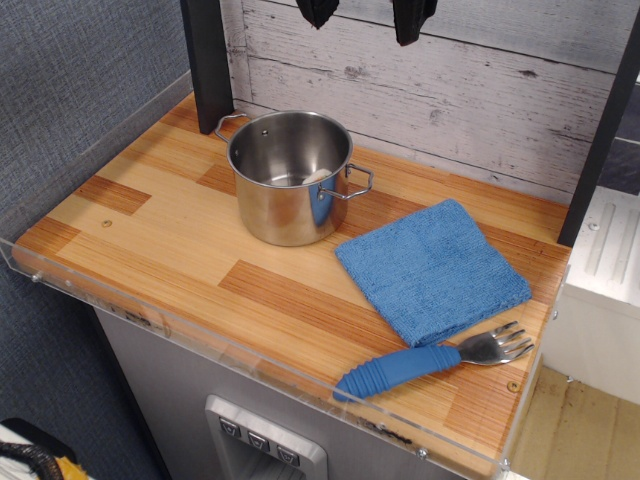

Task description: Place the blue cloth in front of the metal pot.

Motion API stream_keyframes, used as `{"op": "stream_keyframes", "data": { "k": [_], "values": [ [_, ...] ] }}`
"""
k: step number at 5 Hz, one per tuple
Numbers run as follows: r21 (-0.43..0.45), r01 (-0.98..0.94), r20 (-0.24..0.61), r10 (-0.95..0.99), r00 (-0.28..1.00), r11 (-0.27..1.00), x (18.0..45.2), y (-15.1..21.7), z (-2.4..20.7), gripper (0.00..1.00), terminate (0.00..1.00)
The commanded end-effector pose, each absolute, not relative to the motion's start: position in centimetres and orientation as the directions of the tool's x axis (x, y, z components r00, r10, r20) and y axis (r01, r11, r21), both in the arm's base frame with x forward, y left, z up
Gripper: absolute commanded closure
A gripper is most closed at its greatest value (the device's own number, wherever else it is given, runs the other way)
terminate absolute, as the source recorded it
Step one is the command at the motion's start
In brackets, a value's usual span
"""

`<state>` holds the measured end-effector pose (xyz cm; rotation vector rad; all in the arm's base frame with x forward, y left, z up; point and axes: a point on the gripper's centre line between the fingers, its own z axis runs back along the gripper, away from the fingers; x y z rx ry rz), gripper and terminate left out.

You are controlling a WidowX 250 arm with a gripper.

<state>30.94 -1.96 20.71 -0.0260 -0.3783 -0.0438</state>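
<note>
From my feed I see the gripper [365,12] only as two dark fingertips hanging at the top edge of the picture, above the back of the counter, with a clear gap between them and nothing in that gap, so I read it as spread apart and empty. Below it lies the wooden countertop [150,230], a striped butcher-block surface with a clear acrylic lip [250,360] running along its front and left edges. The metal pot [290,175] stands upright toward the back middle of the counter, lidless, shiny, with one wire loop handle facing the right and another at its rear left; something pale shows inside at the bottom, too unclear for me to name. The blue cloth [432,268] lies flat and folded to the right of the pot and a little nearer the front edge, its near corner just beside the pot's base; whether the two touch I cannot tell. In front of the cloth rests a spork [435,360] with a ribbed blue handle and metal tines, lying along the front right of the counter, tines pointing right, very close to the cloth's front edge. Behind everything runs a whitewashed plank wall [450,90], and a dark upright post [208,60] stands at the back left.
</note>
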Motion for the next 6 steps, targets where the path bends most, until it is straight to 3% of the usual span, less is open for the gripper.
{"op": "stream_keyframes", "data": {
  "k": [1, 3, 5, 6],
  "values": [
    [-0.017, 0.048, 0.370, -0.038, 0.928, 0.999, 30.9, -2.0, 20.7, 0.00, 0.00],
    [-0.064, 0.094, 0.376, -0.063, 0.924, 0.994, 26.7, -4.8, 21.4, 0.00, 0.00],
    [-0.044, 0.115, 0.365, -0.092, 0.927, 0.992, 23.8, -3.5, 18.0, 0.00, 0.00],
    [-0.085, 0.113, 0.413, -0.068, 0.908, 0.990, 24.6, -3.0, 16.6, 0.00, 0.00]
  ]
}}
